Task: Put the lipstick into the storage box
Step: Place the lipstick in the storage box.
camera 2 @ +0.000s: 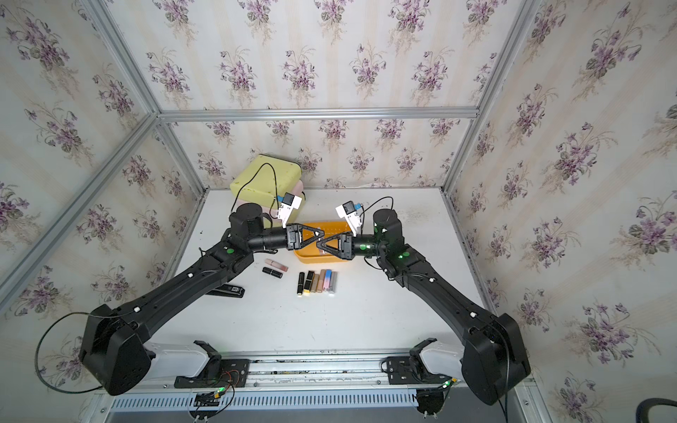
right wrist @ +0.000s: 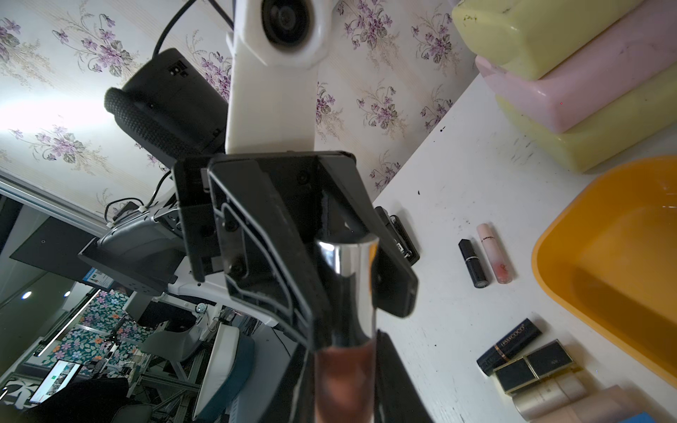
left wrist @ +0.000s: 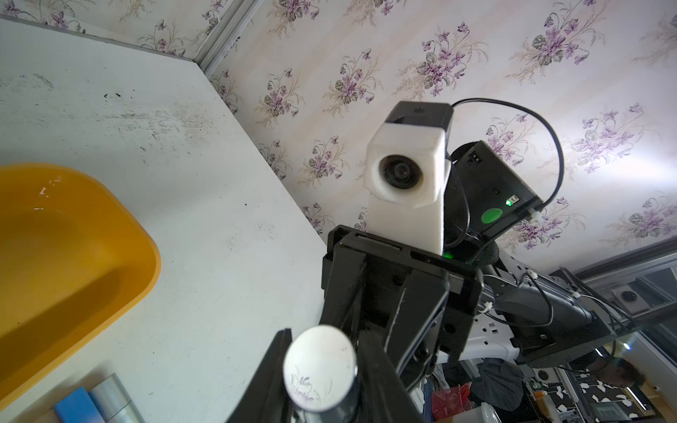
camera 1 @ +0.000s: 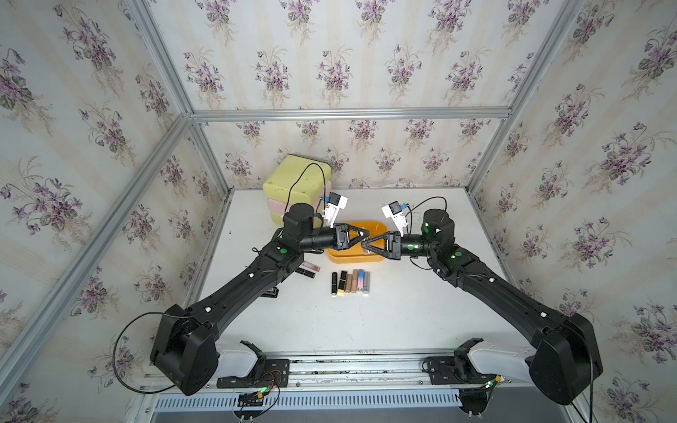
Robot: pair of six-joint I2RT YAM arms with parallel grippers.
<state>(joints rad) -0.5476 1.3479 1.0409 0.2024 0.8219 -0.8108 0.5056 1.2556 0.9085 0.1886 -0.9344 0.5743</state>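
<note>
Both end effectors meet tip to tip at the frame centre, above the orange storage box (camera 1: 357,256). The right end effector (right wrist: 344,384) grips a silver-capped lipstick (right wrist: 346,293). The left end effector (left wrist: 322,399) is closed on its other end.

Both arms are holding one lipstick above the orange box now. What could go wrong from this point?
1. The left gripper grips the silver cap and the right gripper grips the body of the lipstick; pulling apart could take the cap off.
2. They meet above the box, toward its front; a bad release might drop it outside, onto the row of lipsticks.
</note>
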